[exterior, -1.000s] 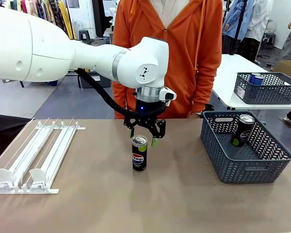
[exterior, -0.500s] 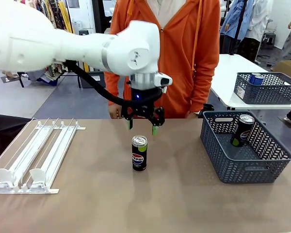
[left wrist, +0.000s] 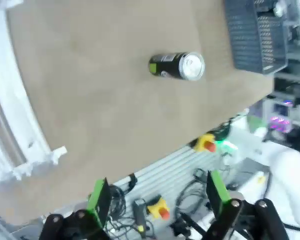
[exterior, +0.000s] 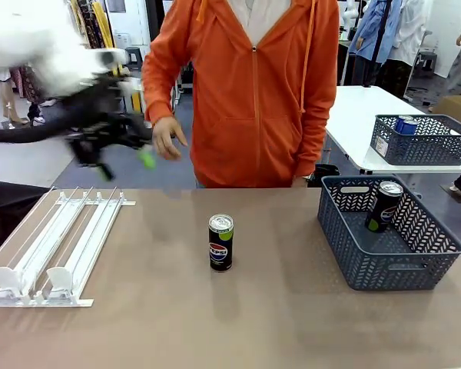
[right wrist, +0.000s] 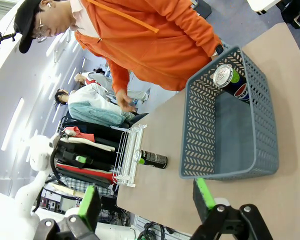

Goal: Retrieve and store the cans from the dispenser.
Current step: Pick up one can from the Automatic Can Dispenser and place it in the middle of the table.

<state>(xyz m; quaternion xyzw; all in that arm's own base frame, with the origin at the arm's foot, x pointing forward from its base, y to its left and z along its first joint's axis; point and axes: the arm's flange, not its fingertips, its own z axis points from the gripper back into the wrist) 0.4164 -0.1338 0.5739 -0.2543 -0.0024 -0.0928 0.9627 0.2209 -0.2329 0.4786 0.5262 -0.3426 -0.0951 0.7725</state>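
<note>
With the Pepsi can (exterior: 220,243) standing mid-worktop (exterior: 292,323), both empty end effectors gaping, the right end effector (right wrist: 145,202) should be approaching it squarely, gripping mid-body, then lowering into the grey basket (exterior: 384,273).

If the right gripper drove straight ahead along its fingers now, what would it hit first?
Probably nothing on the table: the open right gripper points nearly level past the grey basket, over the worktop toward the person. The leaning Pepsi can lies inside the basket. Depth is uncertain.
</note>
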